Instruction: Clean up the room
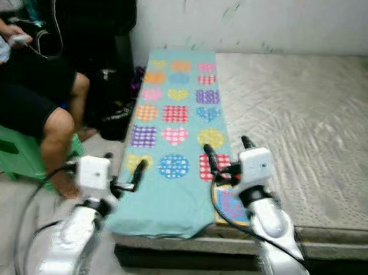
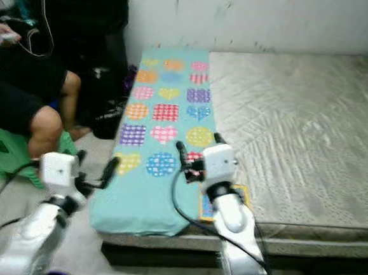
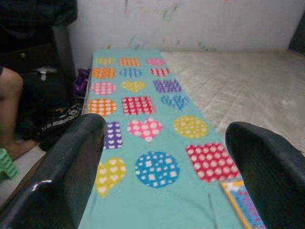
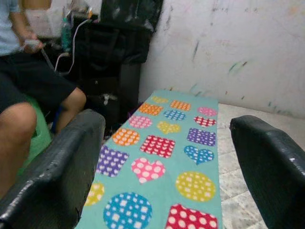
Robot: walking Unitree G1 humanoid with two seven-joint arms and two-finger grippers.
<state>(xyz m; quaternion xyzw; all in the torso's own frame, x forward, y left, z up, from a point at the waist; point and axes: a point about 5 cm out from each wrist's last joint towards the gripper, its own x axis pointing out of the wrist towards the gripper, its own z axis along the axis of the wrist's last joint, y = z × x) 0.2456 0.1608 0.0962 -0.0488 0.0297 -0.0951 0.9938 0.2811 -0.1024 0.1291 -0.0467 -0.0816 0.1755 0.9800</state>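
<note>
A teal blanket [image 1: 172, 124] printed with coloured hearts, dots and squares lies folded in a long strip along the left side of a bare grey mattress [image 1: 313, 122]. Its near end hangs over the mattress edge. My left gripper [image 1: 126, 165] is open, just off the blanket's near left corner. My right gripper [image 1: 227, 150] is open too, above the blanket's near right edge. In both wrist views the black fingers [image 3: 66, 176] [image 4: 57, 176] stand wide apart with the blanket [image 3: 143, 138] beyond them. A small colourful flat item [image 1: 229, 205] lies under my right arm, beside the blanket.
A person [image 1: 40, 101] sits on a green stool [image 1: 10, 152] to the left, holding a device with a cable. Black bags and dark furniture [image 1: 107, 55] stand against the white wall beside the bed. The mattress edge [image 1: 329, 235] runs close in front of me.
</note>
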